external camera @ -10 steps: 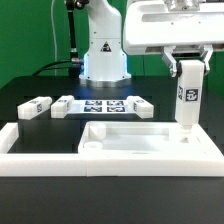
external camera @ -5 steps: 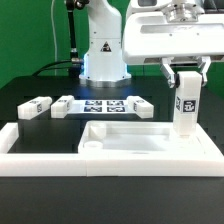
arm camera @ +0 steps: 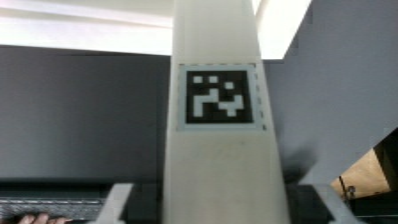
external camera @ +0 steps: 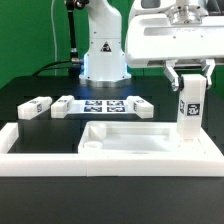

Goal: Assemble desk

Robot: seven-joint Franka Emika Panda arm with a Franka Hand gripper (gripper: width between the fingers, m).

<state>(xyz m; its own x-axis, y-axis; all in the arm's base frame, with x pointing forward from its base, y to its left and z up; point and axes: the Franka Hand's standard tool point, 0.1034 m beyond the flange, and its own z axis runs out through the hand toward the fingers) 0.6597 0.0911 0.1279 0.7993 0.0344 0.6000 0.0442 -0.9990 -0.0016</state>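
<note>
Tool (external camera: pixel 189 78) grips the upright leg (external camera: pixel 190 118), long axis vertical, its foot directly below at the desk top's (external camera: pixel 120 127) corner on the exterior view's right.

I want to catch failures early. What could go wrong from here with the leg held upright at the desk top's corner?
1. The gripper clamps the leg only near its upper end, so the lower end could tilt or slip.
2. The leg meets the desk top right at the corner on the exterior view's right. A slight misalignment might jam it or push the top aside.
</note>
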